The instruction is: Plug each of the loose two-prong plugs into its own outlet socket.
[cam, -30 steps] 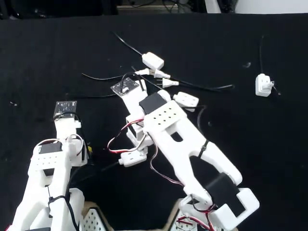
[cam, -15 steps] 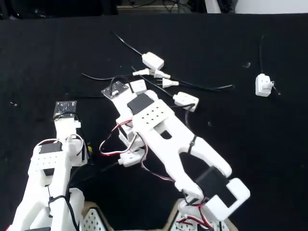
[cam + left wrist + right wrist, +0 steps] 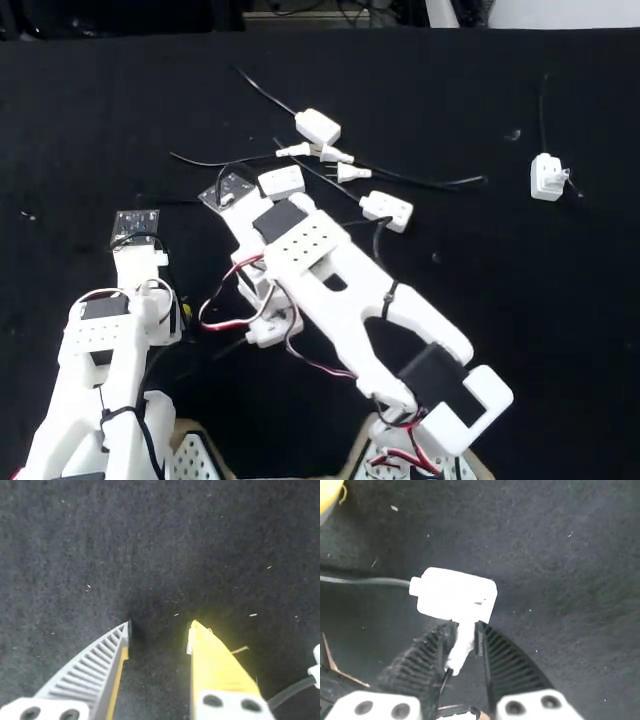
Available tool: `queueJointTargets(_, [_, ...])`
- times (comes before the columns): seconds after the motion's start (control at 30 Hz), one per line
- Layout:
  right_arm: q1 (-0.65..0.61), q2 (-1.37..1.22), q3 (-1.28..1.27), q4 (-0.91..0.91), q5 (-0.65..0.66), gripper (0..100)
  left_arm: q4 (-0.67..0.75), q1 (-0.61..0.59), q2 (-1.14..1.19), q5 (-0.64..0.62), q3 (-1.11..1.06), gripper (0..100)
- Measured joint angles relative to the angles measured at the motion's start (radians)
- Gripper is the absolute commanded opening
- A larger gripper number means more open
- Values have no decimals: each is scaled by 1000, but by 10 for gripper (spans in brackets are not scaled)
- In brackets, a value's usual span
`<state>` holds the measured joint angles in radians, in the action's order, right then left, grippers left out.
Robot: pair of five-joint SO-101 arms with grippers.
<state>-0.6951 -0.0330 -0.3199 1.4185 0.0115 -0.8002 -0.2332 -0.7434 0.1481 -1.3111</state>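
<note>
My right gripper [image 3: 465, 627] is shut on a small white plug set against a white socket, whose thin cable [image 3: 365, 581] trails off to one side. In the high view this plug [image 3: 272, 328] lies under the folded right arm [image 3: 330, 275], near the table's front. My left gripper [image 3: 157, 627] stands open just over bare black cloth with nothing between its grey and yellow fingers. Three small loose plugs [image 3: 326, 153] [image 3: 347, 172] lie at the back centre among black cables. White sockets [image 3: 386, 210] sit at the back centre [image 3: 318, 126], beside the right arm [image 3: 281, 181], and at far right [image 3: 547, 177].
Black cables [image 3: 430, 182] cross the back centre of the black cloth table [image 3: 520, 300]. The left arm [image 3: 105, 340] stands at the front left, close beside the right arm. A white cable end [image 3: 315, 662] shows close to the left gripper.
The right arm's upper part has swung left, uncovering the white socket beside it. The held plug has stayed nearly in place. The left arm has not moved.
</note>
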Motion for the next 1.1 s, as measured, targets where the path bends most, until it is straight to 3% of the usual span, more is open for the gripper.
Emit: queueJointTargets(1.1, [26, 66, -87, 14, 11, 11, 0, 0, 0, 0, 0, 195])
